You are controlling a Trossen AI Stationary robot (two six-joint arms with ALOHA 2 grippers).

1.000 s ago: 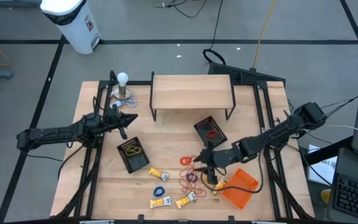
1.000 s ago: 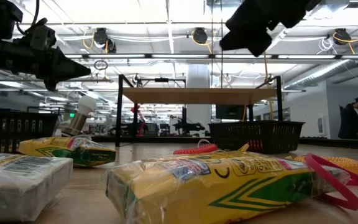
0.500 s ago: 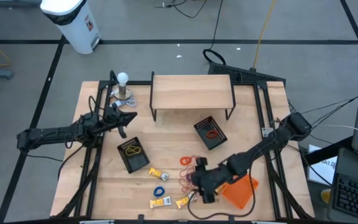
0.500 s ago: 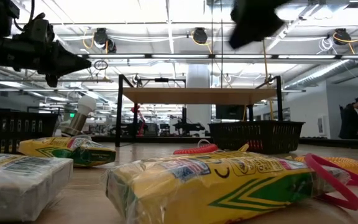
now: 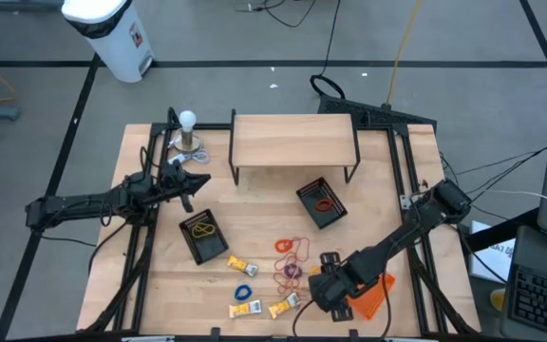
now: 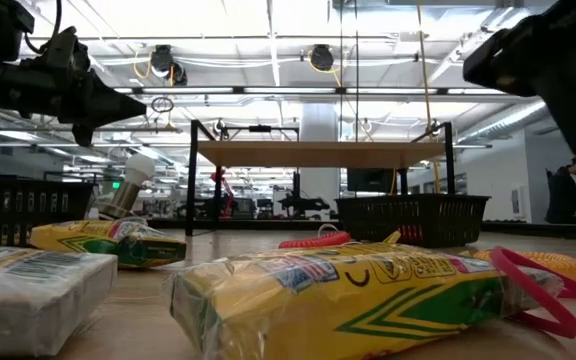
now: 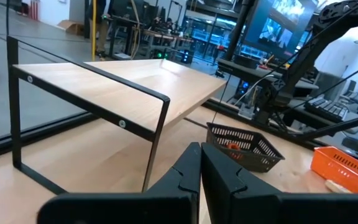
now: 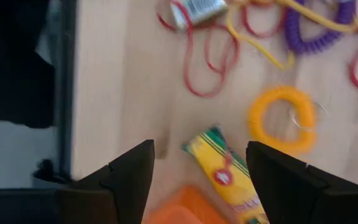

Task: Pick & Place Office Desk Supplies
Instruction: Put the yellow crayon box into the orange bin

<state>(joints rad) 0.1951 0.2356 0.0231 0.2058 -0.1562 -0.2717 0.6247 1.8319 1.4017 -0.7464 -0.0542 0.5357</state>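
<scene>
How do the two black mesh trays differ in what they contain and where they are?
The left mesh tray holds yellow bands; the right mesh tray holds a red band. The left one lies nearer the table's front edge, while the right one sits closer to the wooden shelf. Both are black, rectangular and set at an angle.

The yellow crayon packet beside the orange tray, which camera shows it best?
The right wrist view: the yellow crayon packet fills the space between the open right gripper fingers, label visible, touching the orange rectangular tray. The high view hides it under the arm; I cannot match it in the low view; left wrist view shows only a pale sliver.
</scene>
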